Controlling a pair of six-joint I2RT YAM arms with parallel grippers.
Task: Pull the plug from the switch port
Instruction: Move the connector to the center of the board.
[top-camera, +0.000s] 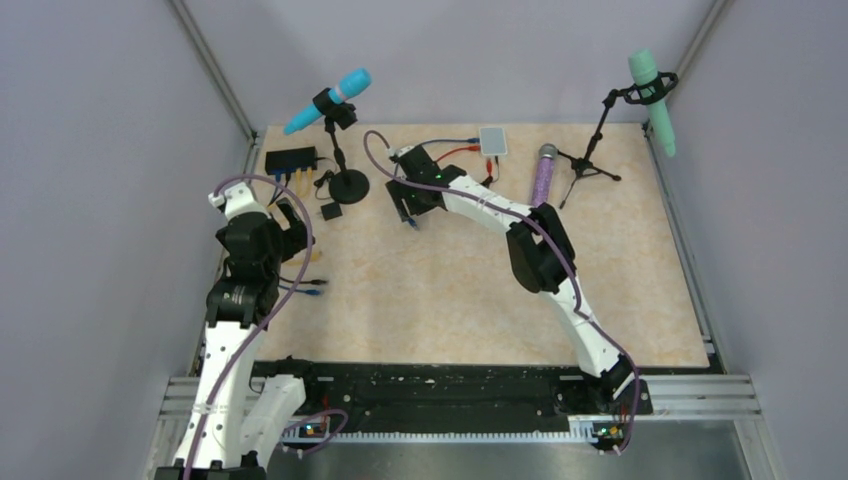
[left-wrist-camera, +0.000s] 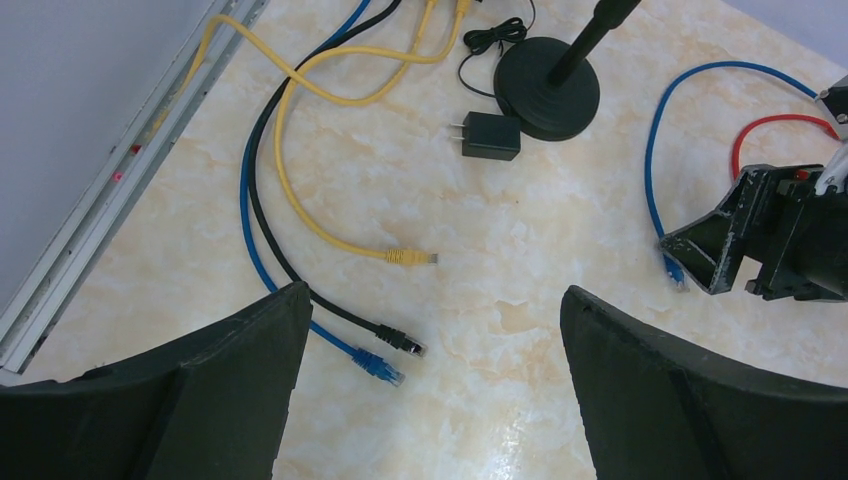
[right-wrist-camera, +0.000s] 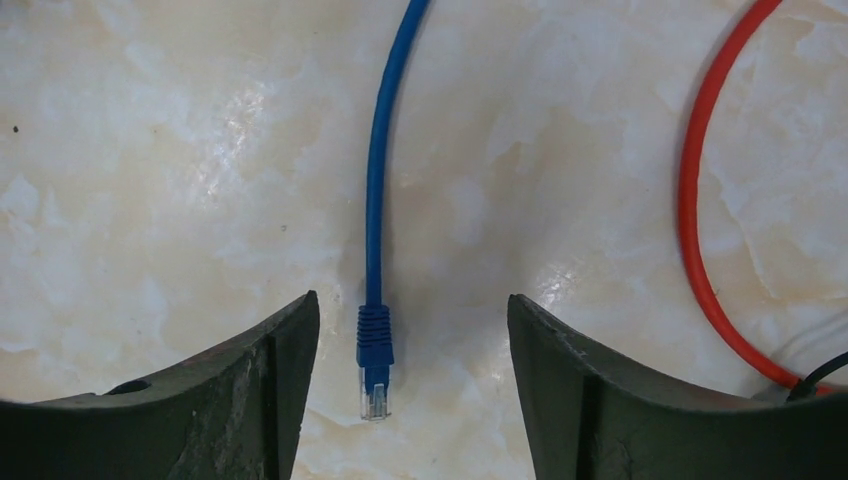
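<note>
Switch location: the switch (top-camera: 290, 159) lies at the far left corner of the counter (top-camera: 450, 290), its socket edge facing the arms.
Left hand: the left hand (left-wrist-camera: 432, 290) is released, fingers spread wide and holding nothing. It hangs over three loose ends: a yellow plug (left-wrist-camera: 410, 257), a black plug (left-wrist-camera: 400, 340) and a second blue plug (left-wrist-camera: 377, 364). It is near the switch but not at it.
Right hand: the right hand (right-wrist-camera: 412, 297) is released and low over the counter. A blue plug (right-wrist-camera: 373, 345) lies flat between its fingers, touching neither. A red cable (right-wrist-camera: 700, 200) runs just beside it.
Step in hand (judgement): the work left is at the switch. Yellow leads (top-camera: 300, 178) appear to enter its sockets.
Approach: bring your left hand in along the socket edge, as it is the nearer one.
Grip: close on the plug body, not on the lead. Press down the latch tab if there is one.
Pull: draw straight out along the socket axis, without twisting.
Bracing: the switch looks light and will likely slide, so steady it with your right hand.
Hazard: the stand base (top-camera: 348, 185) sits just beside the switch. Keep your wrist off it.
Containers: none in view. The sockets are the only receptacles.
Socket contents: too small to count from above.
</note>
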